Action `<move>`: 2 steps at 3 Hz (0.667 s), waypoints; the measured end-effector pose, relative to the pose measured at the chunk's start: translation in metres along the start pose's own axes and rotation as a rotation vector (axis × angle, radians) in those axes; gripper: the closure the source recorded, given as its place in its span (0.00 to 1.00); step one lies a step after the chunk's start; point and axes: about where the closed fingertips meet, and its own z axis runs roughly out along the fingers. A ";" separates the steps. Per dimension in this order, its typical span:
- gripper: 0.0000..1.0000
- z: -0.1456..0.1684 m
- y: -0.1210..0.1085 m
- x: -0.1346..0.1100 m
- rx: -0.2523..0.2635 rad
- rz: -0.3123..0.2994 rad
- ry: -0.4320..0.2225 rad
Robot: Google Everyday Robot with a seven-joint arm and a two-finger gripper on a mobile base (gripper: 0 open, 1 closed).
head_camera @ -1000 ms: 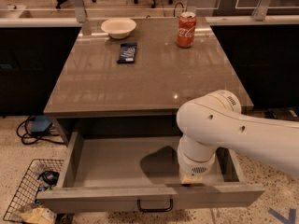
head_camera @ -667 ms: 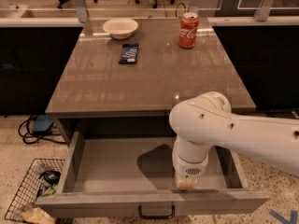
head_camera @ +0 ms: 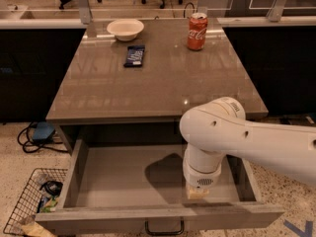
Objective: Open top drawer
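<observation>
The top drawer (head_camera: pixel 123 179) is pulled far out from under the grey table, showing its shallow, bare grey box interior. Its grey front (head_camera: pixel 98 220) runs along the bottom of the view, with the black loop handle (head_camera: pixel 164 228) at its lower middle. My white arm (head_camera: pixel 237 142) reaches in from the right and bends down over the drawer's right half. The gripper (head_camera: pixel 198 191) hangs below the wrist, above the drawer floor just behind the front panel; only its base shows.
On the grey table top (head_camera: pixel 163 78) stand a white bowl (head_camera: pixel 125 29), a dark snack bar (head_camera: pixel 134 56) and a red cola can (head_camera: pixel 197 31). A wire basket (head_camera: pixel 34 206) with clutter sits on the floor at lower left, cables (head_camera: pixel 37 135) beside it.
The drawer has come slightly further out and the drawer front is nearer the bottom edge. The arm has moved slightly left over the drawer.
</observation>
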 end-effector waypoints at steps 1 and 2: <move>0.36 -0.001 0.001 0.001 0.002 0.000 0.001; 0.13 -0.001 0.001 0.001 0.003 0.000 0.003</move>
